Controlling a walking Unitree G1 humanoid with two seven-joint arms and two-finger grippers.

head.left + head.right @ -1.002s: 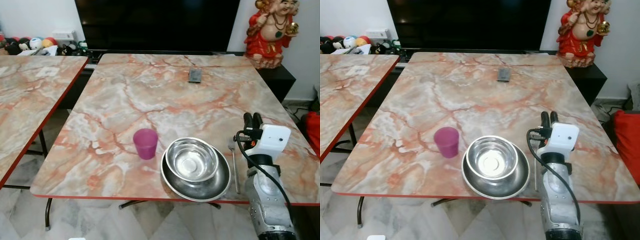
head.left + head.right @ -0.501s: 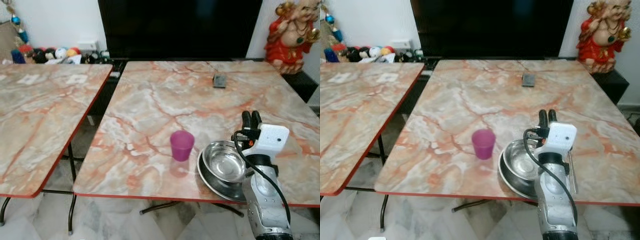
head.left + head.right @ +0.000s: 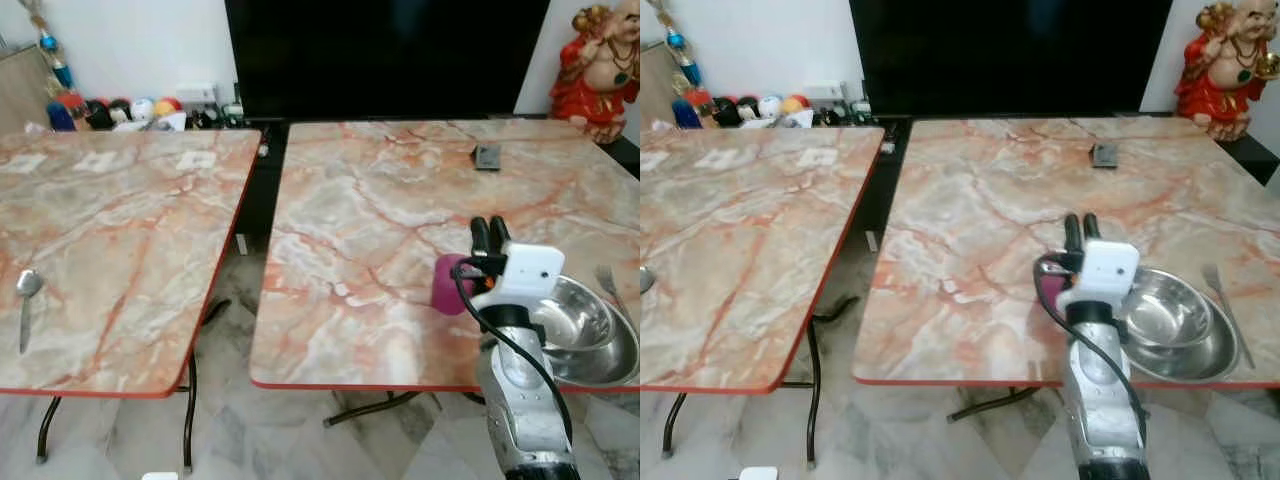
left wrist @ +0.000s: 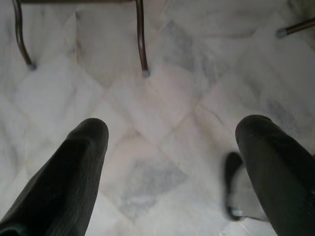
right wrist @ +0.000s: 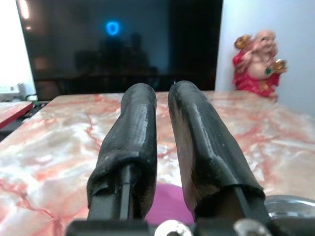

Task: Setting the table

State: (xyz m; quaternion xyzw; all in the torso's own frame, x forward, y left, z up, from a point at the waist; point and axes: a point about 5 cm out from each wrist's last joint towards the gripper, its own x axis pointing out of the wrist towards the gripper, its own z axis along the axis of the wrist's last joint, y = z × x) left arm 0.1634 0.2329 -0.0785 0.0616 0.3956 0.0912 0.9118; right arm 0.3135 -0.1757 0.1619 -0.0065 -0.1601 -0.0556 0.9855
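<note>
Left eye view: purple cup [image 3: 447, 284] half hidden behind empty, nearly closed right tool [image 3: 490, 232]

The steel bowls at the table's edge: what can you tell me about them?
The steel bowls are two shiny round metal dishes, a smaller, deeper one nested inside a wider, shallower one. Both sit upright and look empty, reflecting light. They rest near the front edge of the marble-patterned table, with a fork lying just beyond them and a pink cup on the other side, partly behind the right gripper.
</note>
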